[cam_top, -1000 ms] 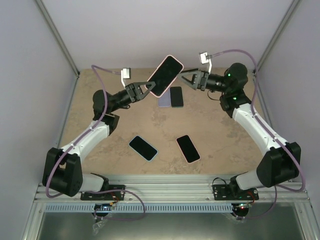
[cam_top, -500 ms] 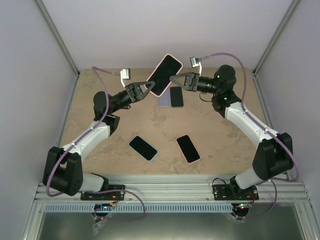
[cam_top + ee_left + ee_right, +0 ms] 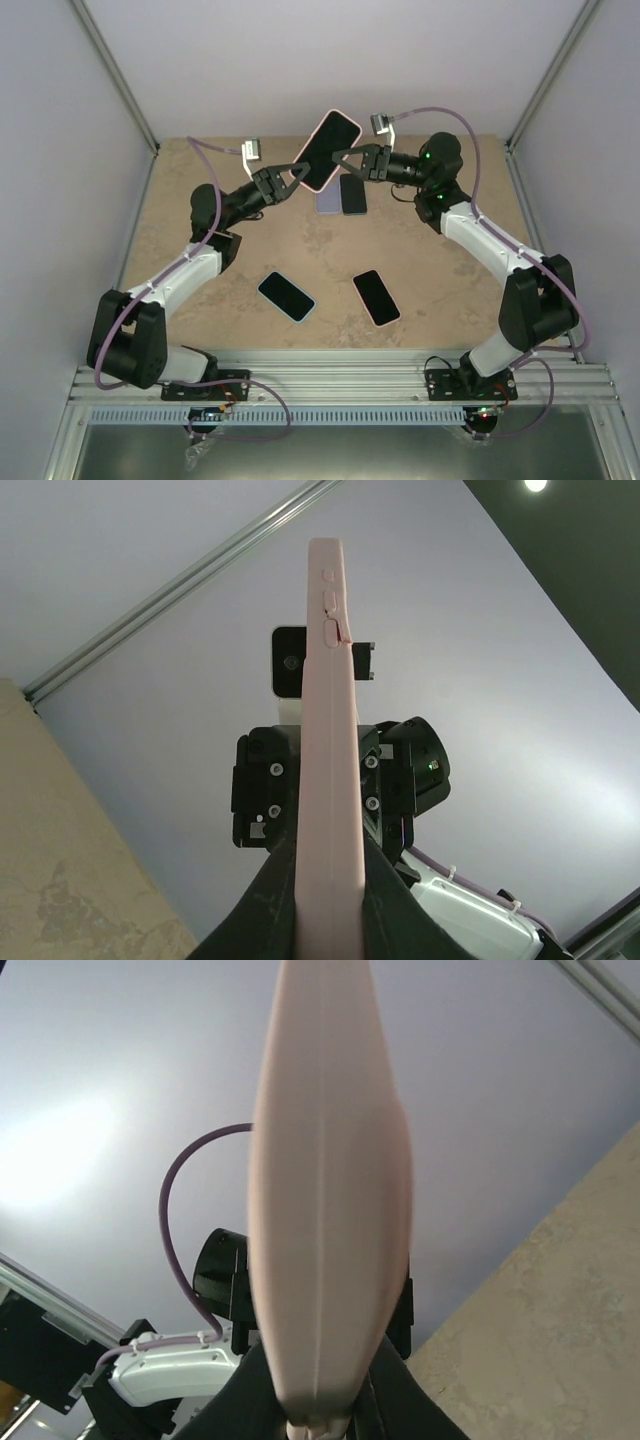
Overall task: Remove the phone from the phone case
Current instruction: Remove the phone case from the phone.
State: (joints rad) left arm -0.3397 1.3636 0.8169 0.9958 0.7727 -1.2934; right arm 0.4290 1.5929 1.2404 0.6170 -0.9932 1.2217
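Left hand [image 3: 299, 178] grips pink case [image 3: 328, 740], phone [image 3: 327, 150] inside.

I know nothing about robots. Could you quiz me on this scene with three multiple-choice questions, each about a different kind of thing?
1. Where is the held phone? A. on the table B. in the air C. on the rail
2. What colour is its case? A. pink B. green C. black
3. The left fingers are: A. open, empty B. out of view C. shut on the phone

Answers: B, it hangs above the table; A, the left wrist view shows its pink edge; C, they press both its sides.
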